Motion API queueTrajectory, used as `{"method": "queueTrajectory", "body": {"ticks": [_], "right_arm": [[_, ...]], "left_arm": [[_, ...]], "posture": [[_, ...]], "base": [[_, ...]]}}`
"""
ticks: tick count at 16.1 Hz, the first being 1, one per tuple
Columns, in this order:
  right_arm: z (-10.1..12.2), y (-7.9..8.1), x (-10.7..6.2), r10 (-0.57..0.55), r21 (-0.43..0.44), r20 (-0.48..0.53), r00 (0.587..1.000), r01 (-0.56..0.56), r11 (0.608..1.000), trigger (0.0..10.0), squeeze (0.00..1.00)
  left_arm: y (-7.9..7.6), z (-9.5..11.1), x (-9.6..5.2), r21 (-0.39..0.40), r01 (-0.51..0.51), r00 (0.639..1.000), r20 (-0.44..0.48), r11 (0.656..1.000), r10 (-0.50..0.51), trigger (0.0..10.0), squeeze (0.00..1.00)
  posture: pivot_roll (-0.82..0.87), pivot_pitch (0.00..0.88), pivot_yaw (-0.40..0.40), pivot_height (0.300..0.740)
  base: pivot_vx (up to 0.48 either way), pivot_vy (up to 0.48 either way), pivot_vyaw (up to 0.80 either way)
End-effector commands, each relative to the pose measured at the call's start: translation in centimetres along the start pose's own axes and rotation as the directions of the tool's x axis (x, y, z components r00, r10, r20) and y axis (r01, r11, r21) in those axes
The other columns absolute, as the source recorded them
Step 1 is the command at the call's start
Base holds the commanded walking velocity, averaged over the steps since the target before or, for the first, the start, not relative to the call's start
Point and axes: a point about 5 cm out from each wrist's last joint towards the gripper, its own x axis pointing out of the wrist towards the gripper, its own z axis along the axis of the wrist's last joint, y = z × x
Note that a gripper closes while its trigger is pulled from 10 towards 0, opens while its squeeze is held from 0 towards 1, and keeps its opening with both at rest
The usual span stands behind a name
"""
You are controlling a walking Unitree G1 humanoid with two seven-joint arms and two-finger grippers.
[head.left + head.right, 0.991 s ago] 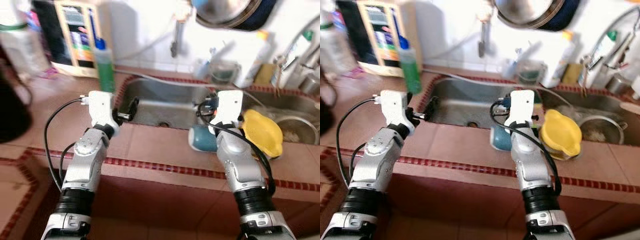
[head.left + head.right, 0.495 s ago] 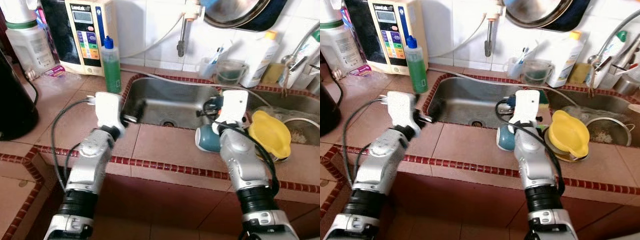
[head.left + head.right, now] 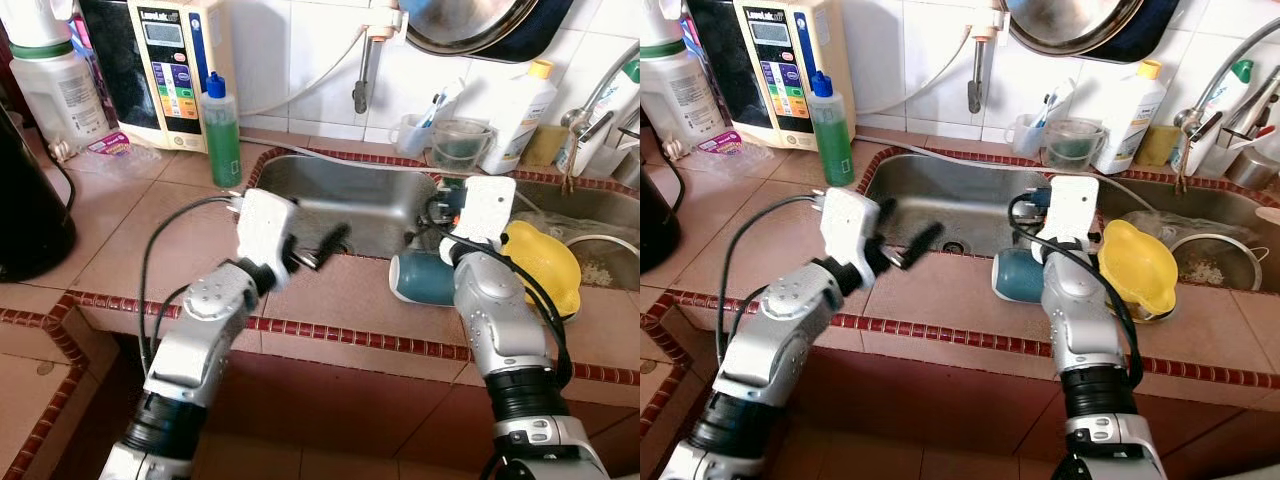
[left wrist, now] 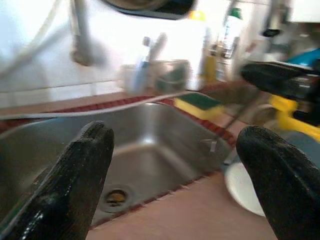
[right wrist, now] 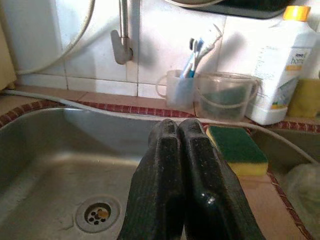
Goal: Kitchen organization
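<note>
Eye views: left gripper (image 3: 902,238) spread wide, holding nothing, above counter edge beside steel sink (image 3: 940,195); blue mug (image 3: 1016,275) on its side on counter, below right arm.
Left wrist view: 2 fingers (image 4: 80,185) far apart over sink.
Right wrist view: right gripper (image 5: 186,176) pressed together, empty, above sink's right edge; sponge (image 5: 238,148) on ledge.

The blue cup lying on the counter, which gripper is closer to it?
Right. The right gripper sits just above the blue cup; the left gripper is off to its left, over the sink edge.
</note>
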Motion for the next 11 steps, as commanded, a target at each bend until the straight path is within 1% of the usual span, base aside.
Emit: {"method": "queueTrajectory", "body": {"ticks": [1, 2, 3, 6, 7, 8, 9, 11], "right_arm": [[0.4, -0.5, 0.2, -0.020, 0.012, 0.004, 1.000, 0.020, 1.000, 10.0, 0.00], [0.4, -0.7, 0.1, -0.024, 0.014, 0.005, 1.000, 0.024, 1.000, 10.0, 0.00], [0.4, -1.2, 0.1, -0.036, 0.009, 0.005, 0.999, 0.036, 0.999, 10.0, 0.00], [0.4, -1.8, 0.2, -0.056, 0.011, -0.001, 0.998, 0.056, 0.998, 10.0, 0.00], [0.3, -1.9, 0.2, -0.060, 0.011, -0.003, 0.998, 0.060, 0.998, 10.0, 0.00], [0.2, -2.2, 0.3, -0.078, 0.033, -0.016, 0.997, 0.079, 0.996, 10.0, 0.00], [0.2, -2.3, 0.4, -0.080, 0.028, -0.016, 0.997, 0.081, 0.996, 10.0, 0.00], [-0.1, -2.8, 0.6, -0.103, 0.071, -0.044, 0.994, 0.106, 0.992, 10.0, 0.00]], "left_arm": [[-0.6, 0.3, 0.0, 0.006, 0.035, 0.999, -0.003, 0.999, -0.035, 10.0, 0.00], [-1.1, 0.4, -0.2, 0.000, 0.058, 0.998, -0.008, 0.998, -0.058, 10.0, 0.00], [-2.0, 0.7, -0.4, -0.011, 0.105, 0.994, -0.021, 0.994, -0.105, 10.0, 0.00], [-3.2, 0.9, -1.0, -0.032, 0.176, 0.983, -0.048, 0.984, -0.178, 10.0, 0.00], [-3.5, 0.9, -1.3, -0.037, 0.190, 0.980, -0.056, 0.981, -0.192, 10.0, 0.00], [-3.9, 0.9, -1.6, -0.054, 0.204, 0.976, -0.068, 0.977, -0.208, 10.0, 0.00], [-4.1, 0.9, -1.8, -0.067, 0.214, 0.973, -0.079, 0.975, -0.219, 10.0, 0.00], [-4.7, 1.0, -2.3, -0.094, 0.229, 0.965, -0.113, 0.969, -0.238, 10.0, 0.00]], "posture": [[-0.10, 0.016, -0.020, 0.740], [-0.10, 0.024, -0.015, 0.740], [-0.10, 0.036, -0.010, 0.740], [-0.09, 0.057, -0.001, 0.740], [-0.09, 0.061, 0.000, 0.740], [-0.09, 0.072, 0.005, 0.740], [-0.08, 0.074, 0.005, 0.740], [-0.07, 0.091, 0.010, 0.740]], "base": [[0.000, 0.000, 0.00], [0.000, 0.000, 0.00], [0.000, 0.000, 0.00], [0.000, 0.000, 0.00], [0.000, 0.000, 0.00], [0.000, 0.000, 0.00], [0.000, 0.000, 0.00], [0.000, 0.000, 0.00]]}}
